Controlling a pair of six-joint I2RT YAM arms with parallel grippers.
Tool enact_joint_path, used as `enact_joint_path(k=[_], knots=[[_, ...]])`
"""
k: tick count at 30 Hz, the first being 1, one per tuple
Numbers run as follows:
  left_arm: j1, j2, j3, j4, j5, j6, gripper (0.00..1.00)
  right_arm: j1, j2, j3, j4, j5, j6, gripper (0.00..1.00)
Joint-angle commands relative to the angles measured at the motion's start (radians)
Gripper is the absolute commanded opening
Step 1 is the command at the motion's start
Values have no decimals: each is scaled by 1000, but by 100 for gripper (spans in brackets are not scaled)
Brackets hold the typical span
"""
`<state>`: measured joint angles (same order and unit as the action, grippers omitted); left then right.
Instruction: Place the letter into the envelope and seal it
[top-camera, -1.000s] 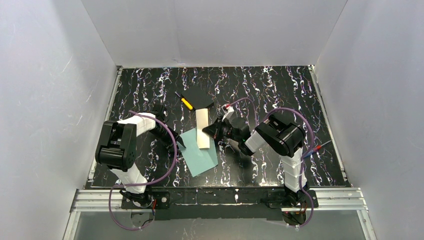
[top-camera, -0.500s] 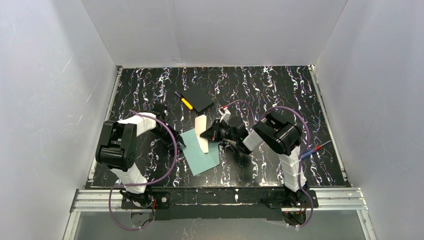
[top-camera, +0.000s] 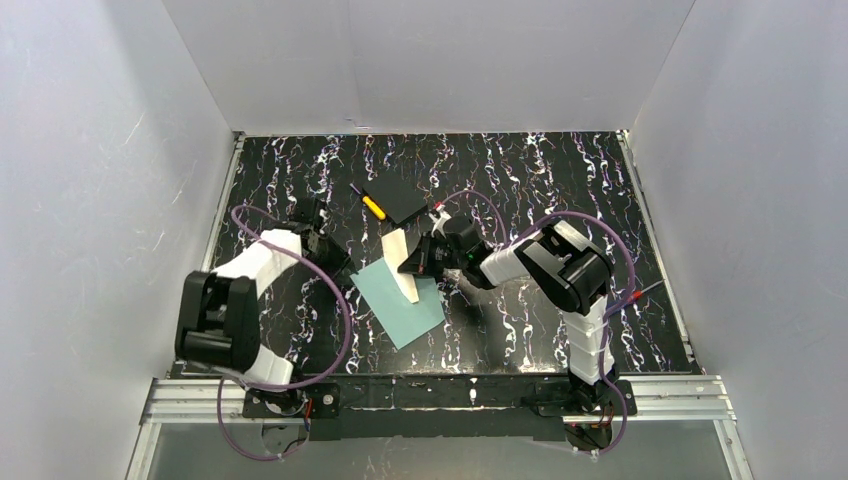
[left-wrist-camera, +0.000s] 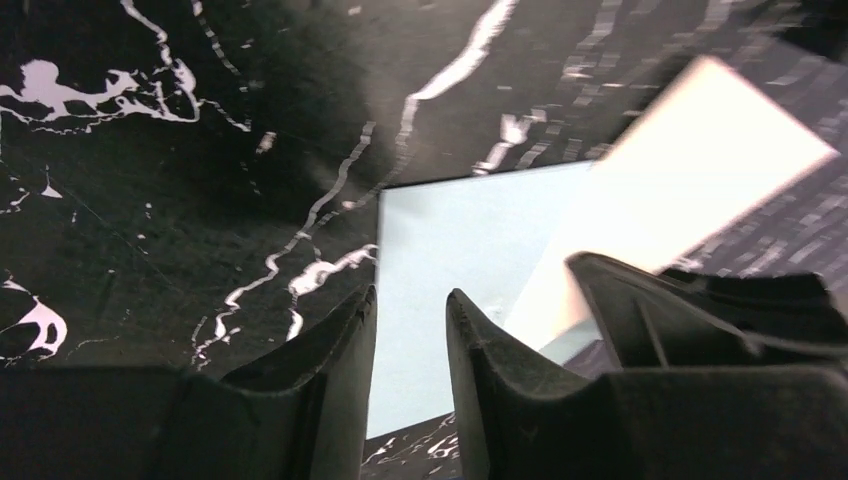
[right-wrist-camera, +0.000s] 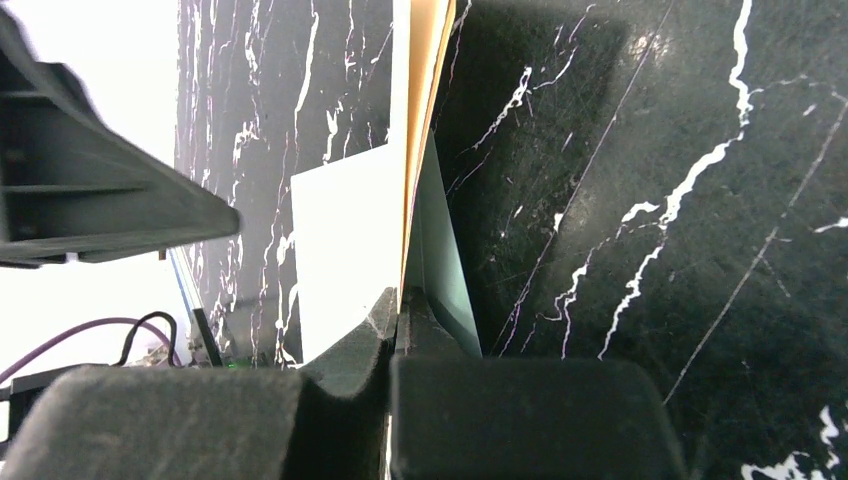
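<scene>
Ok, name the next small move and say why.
Probably lower the letter flatter toward the envelope: the right gripper pinches it on edge over the flat envelope, while the left gripper hovers open at the envelope's edge.

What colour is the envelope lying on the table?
Pale teal-green envelope, clearest in the top external view.

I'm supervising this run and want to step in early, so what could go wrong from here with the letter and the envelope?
The right gripper pinches the letter by one edge only, so the tilted sheet may bend or slip. The envelope lies flat and the left gripper, jaws slightly apart, holds nothing; the letter might just push it aside.
</scene>
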<state>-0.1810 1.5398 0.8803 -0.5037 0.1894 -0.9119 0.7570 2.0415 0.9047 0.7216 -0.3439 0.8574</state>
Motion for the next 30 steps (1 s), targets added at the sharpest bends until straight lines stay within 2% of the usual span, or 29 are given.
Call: enact_joint_path(k=[1, 4, 6, 10, 13, 16, 18, 23, 27, 30], knots=[[-2, -113, 38, 61, -4, 84, 32, 4, -15, 30, -199, 34, -36, 1], [-9, -75, 34, 150, 135, 87, 31, 4, -12, 43, -208, 27, -36, 13], [-22, -27, 36, 155, 162, 90, 27, 4, -14, 46, -198, 23, -31, 23], [-32, 51, 36, 107, 140, 93, 21, 3, -15, 43, -122, 4, 4, 39], [-32, 130, 98, -1, 83, 130, 20, -7, 6, 20, 30, -30, 93, 43], [-32, 187, 135, -45, 49, 158, 17, -9, 18, 12, 81, -37, 135, 38], [-32, 204, 143, -63, 20, 160, 15, -10, 7, -2, 86, -32, 133, 31], [-32, 243, 142, -77, -45, 127, 14, -31, -39, -44, 38, -25, 111, 1], [-32, 271, 133, -60, -71, 66, 11, -31, -53, -33, -88, -40, 23, 1], [-31, 271, 96, -27, -104, 1, 3, -31, -70, -45, -146, -41, -22, 1]])
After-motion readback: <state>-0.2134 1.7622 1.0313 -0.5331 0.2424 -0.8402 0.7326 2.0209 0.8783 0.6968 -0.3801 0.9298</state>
